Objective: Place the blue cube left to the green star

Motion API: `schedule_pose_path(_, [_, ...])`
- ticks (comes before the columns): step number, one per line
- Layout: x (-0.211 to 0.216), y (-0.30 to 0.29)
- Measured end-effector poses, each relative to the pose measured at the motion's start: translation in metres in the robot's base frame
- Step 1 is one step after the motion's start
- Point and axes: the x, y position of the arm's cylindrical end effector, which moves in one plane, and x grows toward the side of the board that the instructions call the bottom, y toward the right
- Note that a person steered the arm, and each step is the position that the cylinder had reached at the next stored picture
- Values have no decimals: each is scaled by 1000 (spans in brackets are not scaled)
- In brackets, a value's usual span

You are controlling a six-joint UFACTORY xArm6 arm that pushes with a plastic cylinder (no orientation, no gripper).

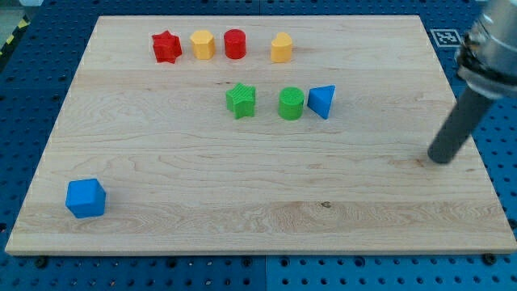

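Note:
The blue cube (86,198) lies near the bottom left corner of the wooden board (242,210). The green star (241,100) sits above the board's middle, far up and to the right of the cube. My tip (439,159) rests on the board near its right edge, far to the right of both blocks and touching none.
A green cylinder (291,103) and a blue triangular block (322,101) stand just right of the star. Along the top are a red star (166,47), a yellow block (202,44), a red cylinder (235,44) and another yellow block (281,48).

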Motion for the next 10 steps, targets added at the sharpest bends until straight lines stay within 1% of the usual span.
schedule_pose_path(1, [37, -56])
schedule_pose_path(5, [44, -409])
schedule_pose_path(6, [63, -457])
schedule_pose_path(7, [91, -467])
schedule_pose_path(8, [95, -465])
schedule_pose_path(10, [88, -494])
